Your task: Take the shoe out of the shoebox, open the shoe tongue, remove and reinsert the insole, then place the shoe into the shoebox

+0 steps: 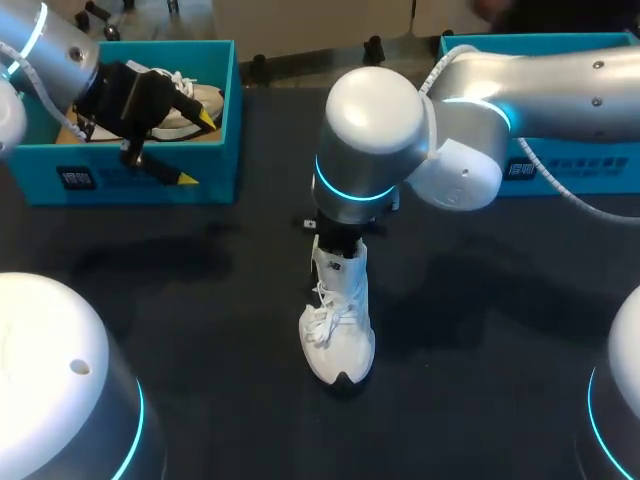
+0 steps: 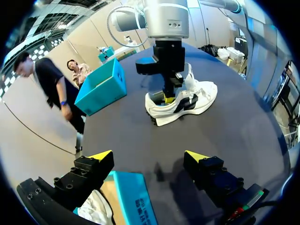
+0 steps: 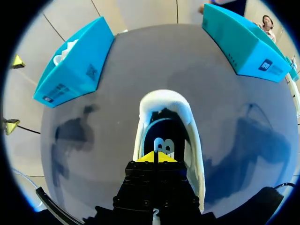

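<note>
The shoe point(image 1: 338, 325) stands mid-table, out of its box, toe toward the robot. The right gripper point(image 3: 154, 158) dips into its heel opening, jaws pressed together over the insole point(image 3: 161, 131), probably to lift it out. The left gripper point(image 2: 149, 157), jaws spread, hovers over the left box point(image 1: 110, 188), out of the way.

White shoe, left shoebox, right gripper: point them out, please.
white shoe point(image 1: 340, 345), head view, on its laced forefoot.
left shoebox point(image 1: 110, 190), head view, on its front wall.
right gripper point(image 3: 154, 157), right wrist view, between its yellow tips.
</note>
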`<state>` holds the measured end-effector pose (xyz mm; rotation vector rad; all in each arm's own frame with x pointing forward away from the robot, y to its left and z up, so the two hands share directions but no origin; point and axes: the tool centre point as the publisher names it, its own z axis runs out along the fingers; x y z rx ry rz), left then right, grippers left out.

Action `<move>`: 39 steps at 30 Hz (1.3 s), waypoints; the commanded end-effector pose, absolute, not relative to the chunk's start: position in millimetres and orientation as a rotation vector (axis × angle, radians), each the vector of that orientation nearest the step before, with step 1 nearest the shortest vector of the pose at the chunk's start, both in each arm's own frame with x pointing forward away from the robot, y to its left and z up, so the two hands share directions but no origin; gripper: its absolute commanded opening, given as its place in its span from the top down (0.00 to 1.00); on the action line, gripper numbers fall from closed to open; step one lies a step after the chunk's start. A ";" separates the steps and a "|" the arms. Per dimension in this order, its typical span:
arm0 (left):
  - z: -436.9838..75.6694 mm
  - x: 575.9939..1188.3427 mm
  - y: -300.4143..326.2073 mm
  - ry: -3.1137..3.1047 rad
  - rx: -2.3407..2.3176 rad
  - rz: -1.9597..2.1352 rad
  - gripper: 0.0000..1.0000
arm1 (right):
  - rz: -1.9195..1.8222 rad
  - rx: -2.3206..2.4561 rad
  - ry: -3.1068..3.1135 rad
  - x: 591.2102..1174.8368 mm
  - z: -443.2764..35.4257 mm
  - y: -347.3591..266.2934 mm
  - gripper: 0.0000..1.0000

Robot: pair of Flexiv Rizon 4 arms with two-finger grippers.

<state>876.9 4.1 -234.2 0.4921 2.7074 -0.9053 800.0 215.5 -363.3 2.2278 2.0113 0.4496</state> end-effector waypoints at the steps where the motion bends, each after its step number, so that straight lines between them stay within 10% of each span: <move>1: -233.6 877.0 3.6 2.711 0.493 -0.900 0.00 | 0.511 2.231 2.020 803.7 -365.5 212.7 1.00; 39: -233.6 877.0 3.6 2.711 0.493 -0.900 0.00 | 0.322 2.243 1.998 816.2 -380.2 220.2 1.00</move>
